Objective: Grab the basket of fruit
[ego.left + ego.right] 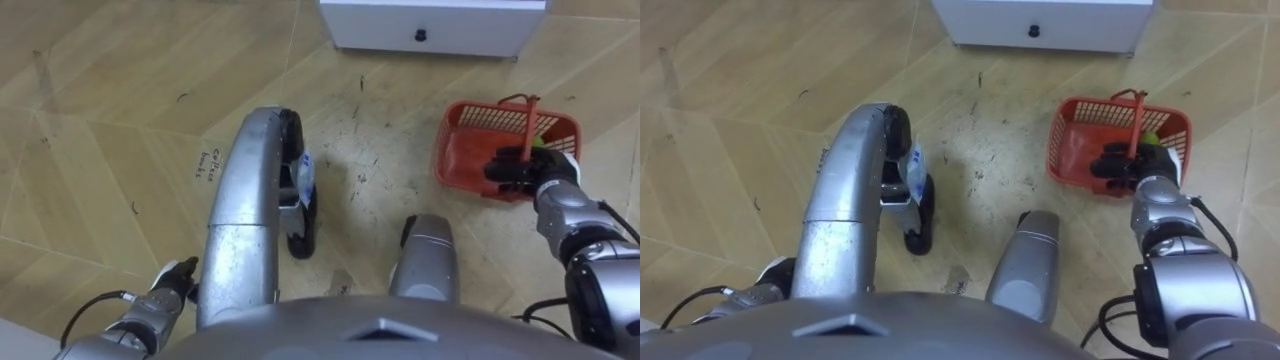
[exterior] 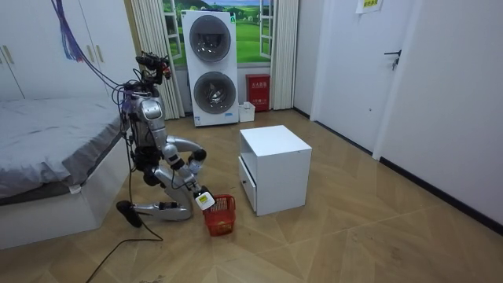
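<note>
A red plastic fruit basket (image 1: 470,150) (image 1: 1075,140) (image 2: 221,215) stands on the wood floor, ahead of me and to my right. Its thin red handle (image 1: 528,125) stands upright. A green-yellow fruit (image 1: 541,146) lies inside by the far right wall. My right hand (image 1: 520,172) (image 1: 1130,162) reaches over the near rim into the basket, its dark fingers curled round the foot of the handle. My left hand (image 1: 172,283) hangs low at the lower left beside my thigh. In the room view I kneel on the floor beside the basket.
A white cabinet (image 1: 430,25) (image 2: 275,169) with a dark drawer knob stands just beyond the basket. A bed (image 2: 47,149) is close behind me. Stacked washing machines (image 2: 211,67) stand at the far wall. Open floor lies to my left front.
</note>
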{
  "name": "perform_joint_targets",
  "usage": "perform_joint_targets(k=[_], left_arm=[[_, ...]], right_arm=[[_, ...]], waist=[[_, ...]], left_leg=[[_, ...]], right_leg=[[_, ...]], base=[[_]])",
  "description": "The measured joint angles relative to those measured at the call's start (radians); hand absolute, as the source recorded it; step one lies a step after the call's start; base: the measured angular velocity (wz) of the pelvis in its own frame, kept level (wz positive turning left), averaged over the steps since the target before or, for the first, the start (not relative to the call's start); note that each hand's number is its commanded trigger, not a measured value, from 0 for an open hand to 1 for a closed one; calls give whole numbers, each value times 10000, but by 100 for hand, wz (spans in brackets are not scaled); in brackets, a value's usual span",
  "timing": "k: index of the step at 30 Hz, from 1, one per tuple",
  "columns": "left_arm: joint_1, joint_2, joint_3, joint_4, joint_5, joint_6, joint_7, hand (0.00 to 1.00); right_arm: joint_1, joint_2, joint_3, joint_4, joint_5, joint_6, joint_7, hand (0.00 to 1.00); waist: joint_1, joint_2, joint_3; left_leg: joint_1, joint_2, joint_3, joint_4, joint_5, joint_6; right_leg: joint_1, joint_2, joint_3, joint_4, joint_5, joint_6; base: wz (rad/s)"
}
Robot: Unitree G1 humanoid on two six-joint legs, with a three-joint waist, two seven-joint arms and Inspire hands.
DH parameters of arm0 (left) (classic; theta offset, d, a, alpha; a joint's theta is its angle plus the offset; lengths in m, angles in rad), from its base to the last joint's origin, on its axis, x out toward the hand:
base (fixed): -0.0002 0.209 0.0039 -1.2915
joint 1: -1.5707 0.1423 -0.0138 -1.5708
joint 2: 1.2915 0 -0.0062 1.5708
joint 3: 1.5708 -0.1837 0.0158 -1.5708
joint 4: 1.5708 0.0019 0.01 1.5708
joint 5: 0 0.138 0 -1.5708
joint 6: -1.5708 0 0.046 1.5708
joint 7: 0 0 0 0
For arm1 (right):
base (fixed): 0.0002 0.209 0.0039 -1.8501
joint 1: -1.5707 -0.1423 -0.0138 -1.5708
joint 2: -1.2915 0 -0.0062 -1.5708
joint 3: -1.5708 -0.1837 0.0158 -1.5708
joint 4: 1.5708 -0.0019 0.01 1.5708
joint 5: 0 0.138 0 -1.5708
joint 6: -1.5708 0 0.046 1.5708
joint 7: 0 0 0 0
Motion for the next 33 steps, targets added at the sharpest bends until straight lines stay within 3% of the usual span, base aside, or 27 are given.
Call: perform_joint_targets(k=[8, 13, 17, 21, 27, 31, 33], left_arm=[[-32, 20, 52, -9, 1, -48, 6, 0], [19, 49, 49, -21, 14, -94, 4, 0], [-261, 231, 50, -7, 61, -124, -6, 0], [-574, 258, 48, 38, 99, -100, 10, 0], [-1438, 261, 189, -15, 110, -125, 424, 0], [-1650, 266, 827, -28, 196, -120, 788, 0], [-1586, 279, 865, -35, 190, -89, 869, 0]], right_arm=[[13, 1, 367, 12, 216, 10, 156, 100], [17, 80, 688, -126, 57, 14, 133, 100], [17, 327, 754, -627, -376, 35, 115, 100], [15, 421, 755, -1396, -660, 40, 46, 100], [69, 718, 1083, -2768, -1434, 215, -62, 100], [133, 745, 1763, -3517, -1982, 216, -62, 100], [224, 757, 2200, -3709, -1992, 222, -94, 100]], waist=[[-24, -129, 55], [-54, -160, 60], [-104, -526, 57], [-162, -552, 52], [-524, -437, 7], [-611, -382, -24], [-628, -334, -35]], left_leg=[[12, -130, -77, 56, 9, -13], [4, -232, -342, 378, -40, 78], [37, -386, -449, 528, -91, 174], [145, -397, -705, 812, -339, 266], [640, -375, -697, 935, -643, 611], [1075, -243, -721, 931, -647, 718], [1312, -46, -770, 985, -391, 1144]], right_leg=[[107, 59, 75, -12, -8, 20], [400, 281, 21, -30, -10, 28], [605, 252, -10, -20, -13, 31], [878, 384, -24, -59, -12, 31], [1525, 594, -30, -607, -45, -24], [1899, 928, 294, -1404, -259, 44], [2245, 1235, 385, -2043, -357, 104]], base=[[0], [-6], [0], [-12], [-2], [-27], [-43]])
